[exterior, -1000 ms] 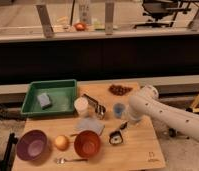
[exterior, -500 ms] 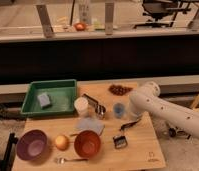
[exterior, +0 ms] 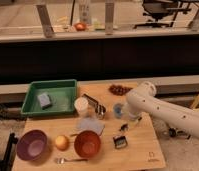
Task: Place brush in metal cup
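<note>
The brush (exterior: 120, 141) lies on the wooden table (exterior: 143, 150) to the right of the red-brown bowl. Its dark squarish head points toward the front and its slim handle runs up toward my gripper. My gripper (exterior: 125, 126) is at the end of the white arm, low over the handle's upper end, just in front of the light blue cup (exterior: 118, 110). The small shiny metal cup (exterior: 100, 111) stands to the left of the blue cup and right of the taller cream cup (exterior: 81, 106). It is about two to three cup-widths left of my gripper.
A green tray (exterior: 30, 102) holding a grey-blue sponge (exterior: 44, 100) sits at the back left. A purple bowl (exterior: 32, 144), an orange fruit (exterior: 61, 142), a red-brown bowl (exterior: 88, 143), a fork (exterior: 68, 160) and a grey cloth (exterior: 90, 125) lie in front. A dark red cluster (exterior: 120, 90) is at the back edge.
The brush head has shifted a little toward the front right since one second ago. The arm's end has stayed at about the same height over the handle. Little has changed in the last half second.
</note>
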Controlling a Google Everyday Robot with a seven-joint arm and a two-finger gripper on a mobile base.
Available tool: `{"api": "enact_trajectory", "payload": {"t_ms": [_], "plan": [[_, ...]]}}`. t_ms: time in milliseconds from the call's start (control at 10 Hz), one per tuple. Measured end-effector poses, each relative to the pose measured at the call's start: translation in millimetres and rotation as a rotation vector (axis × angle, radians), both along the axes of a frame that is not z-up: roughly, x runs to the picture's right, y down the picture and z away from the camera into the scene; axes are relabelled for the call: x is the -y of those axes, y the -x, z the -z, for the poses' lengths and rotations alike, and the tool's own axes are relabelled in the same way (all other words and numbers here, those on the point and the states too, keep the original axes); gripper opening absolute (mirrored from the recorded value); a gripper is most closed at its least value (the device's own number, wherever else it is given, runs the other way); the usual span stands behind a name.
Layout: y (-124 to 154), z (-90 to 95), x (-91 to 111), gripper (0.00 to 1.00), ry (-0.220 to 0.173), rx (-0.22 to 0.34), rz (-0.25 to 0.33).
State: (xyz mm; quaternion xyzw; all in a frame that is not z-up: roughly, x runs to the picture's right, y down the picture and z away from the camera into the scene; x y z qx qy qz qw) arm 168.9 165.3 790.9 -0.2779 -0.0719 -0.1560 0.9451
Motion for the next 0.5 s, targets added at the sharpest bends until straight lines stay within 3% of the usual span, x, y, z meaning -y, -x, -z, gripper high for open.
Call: {"api": "enact_trajectory", "payload": {"t_ms": [500], "plan": [[7.5, 11.0, -12.7, 0.8, 0.012, -0.028, 0.058]]}}
